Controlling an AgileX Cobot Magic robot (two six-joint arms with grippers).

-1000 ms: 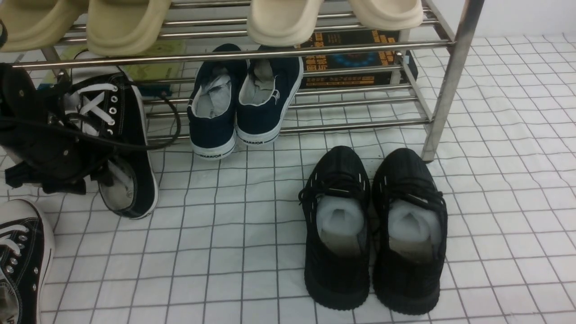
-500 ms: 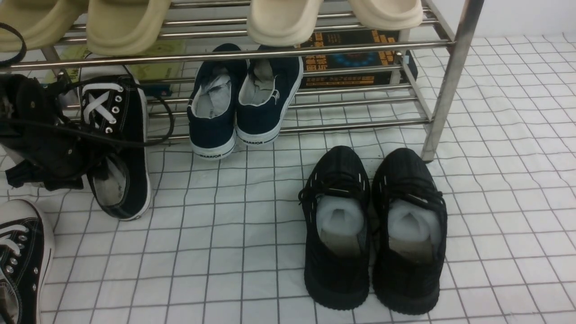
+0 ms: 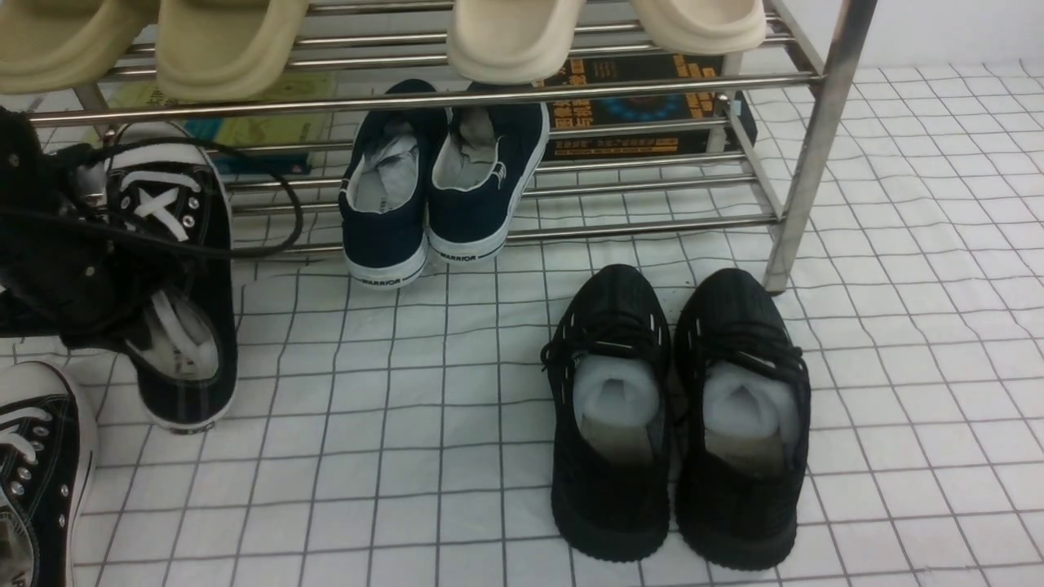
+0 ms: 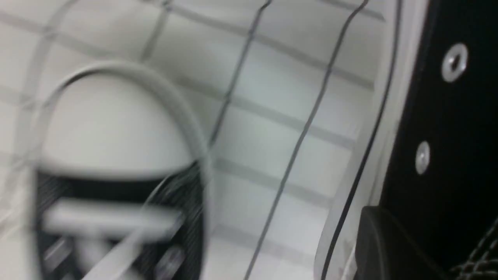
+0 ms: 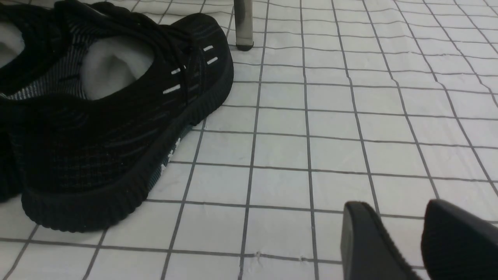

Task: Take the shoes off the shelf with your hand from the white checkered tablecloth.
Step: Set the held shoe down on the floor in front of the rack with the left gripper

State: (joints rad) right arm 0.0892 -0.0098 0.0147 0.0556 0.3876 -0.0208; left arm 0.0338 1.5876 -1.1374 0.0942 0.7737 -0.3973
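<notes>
The held sneaker (image 3: 183,285), black canvas with white laces, sits by the left edge of the tablecloth (image 3: 457,424). Its heel points at you and its white toe cap is tipped up toward the shelf (image 3: 807,155). Over the last second it has swung left and come nearer to you, and its heel is now lower and closer to the near edge than it was. From the front view you cannot tell whether the toe has cleared the lower rails.

The left gripper (image 3: 98,302) is clenched on this sneaker's side wall. In the left wrist view one black finger (image 4: 389,249) presses against the canvas beside the silver eyelets. The shoe has travelled with the claw, so I judge the grip sound.

The second sneaker (image 3: 37,473) of the pair already lies at the near-left corner, just beside the held one's heel. This looks like the last stretch: draw the shoe fully off the rails and set it down next to its mate.

The gripper's looping cable (image 3: 277,220) hangs close to the lower rail, so watch that it doesn't snag.

The navy pair (image 3: 440,187) remains on the lower tier and the all-black knit pair (image 3: 677,416) has not moved. The right gripper (image 5: 404,233) rests near the cloth with its fingers apart, grasping nothing.
</notes>
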